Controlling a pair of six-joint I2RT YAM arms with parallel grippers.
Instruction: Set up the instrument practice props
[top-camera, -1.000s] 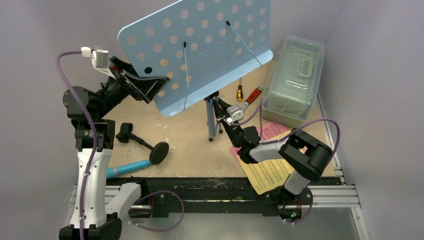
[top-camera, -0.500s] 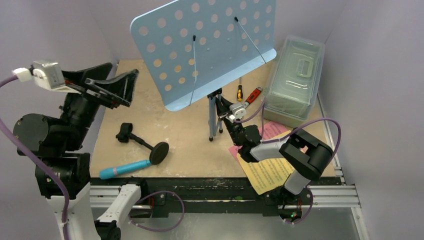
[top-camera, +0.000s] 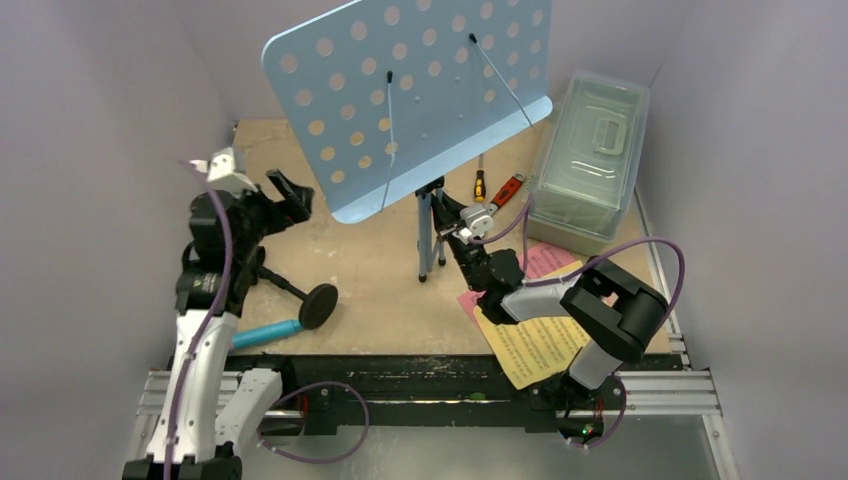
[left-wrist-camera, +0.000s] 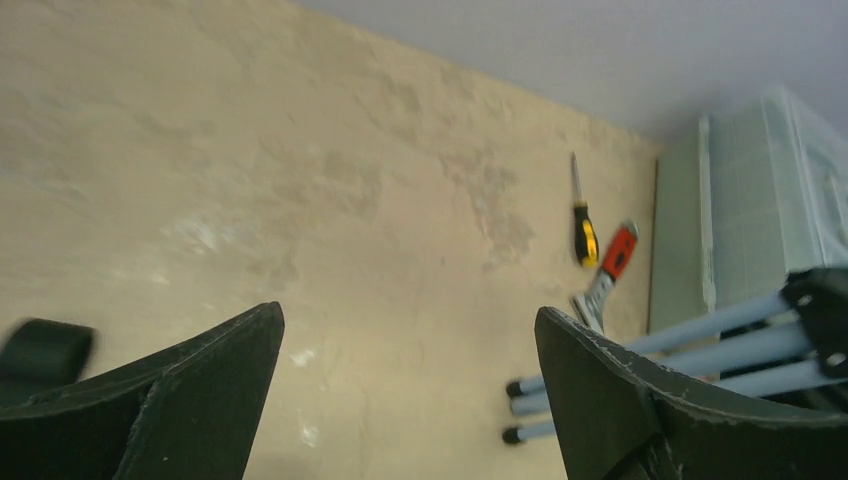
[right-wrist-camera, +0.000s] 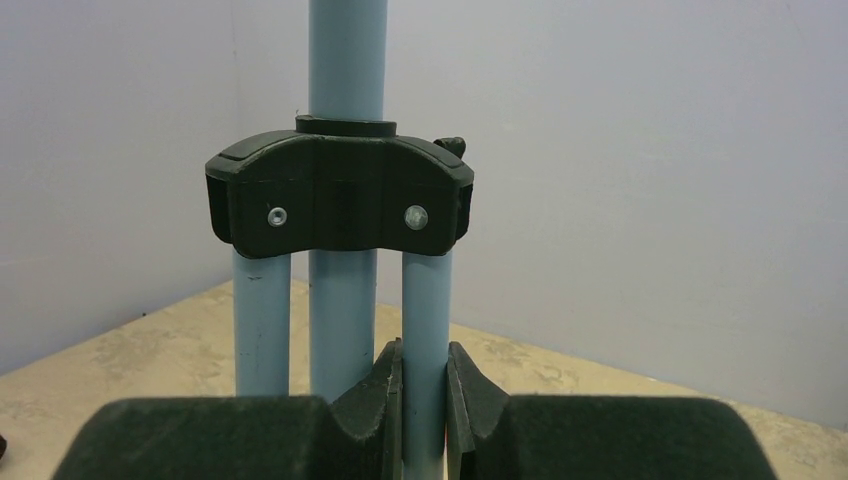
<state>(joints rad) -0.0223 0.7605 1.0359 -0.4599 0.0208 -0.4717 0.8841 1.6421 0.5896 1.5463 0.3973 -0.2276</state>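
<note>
The music stand (top-camera: 400, 90) is seen upright at the upper centre of the top view, its perforated desk tilted and its tripod legs (top-camera: 428, 240) gathered close together beneath. One leg is clamped by the right tool (top-camera: 447, 237). In the right wrist view that tube is pinched between the closed fingers at the bottom centre, just under the black collar (right-wrist-camera: 340, 205).

The left tool (top-camera: 290, 195) is held above the surface (top-camera: 370, 290) at the left of the frame, spread wide with nothing between its fingers (left-wrist-camera: 200, 400).

The relation that matters is judged to be between this free tool and the music stand. The mic stand is laid on its side at the lower left, immediately below the left tool in the frame. Its long axis runs from upper left to lower right and ends in the round base (top-camera: 318, 305); the other end is hidden beneath the left arm. The left arm is far nearer to it than the right.

The microphone (top-camera: 268, 332) is found lower still, lying almost left to right.

A reach towards the music stand's tripod is judged to be what the coming move calls for.
</note>
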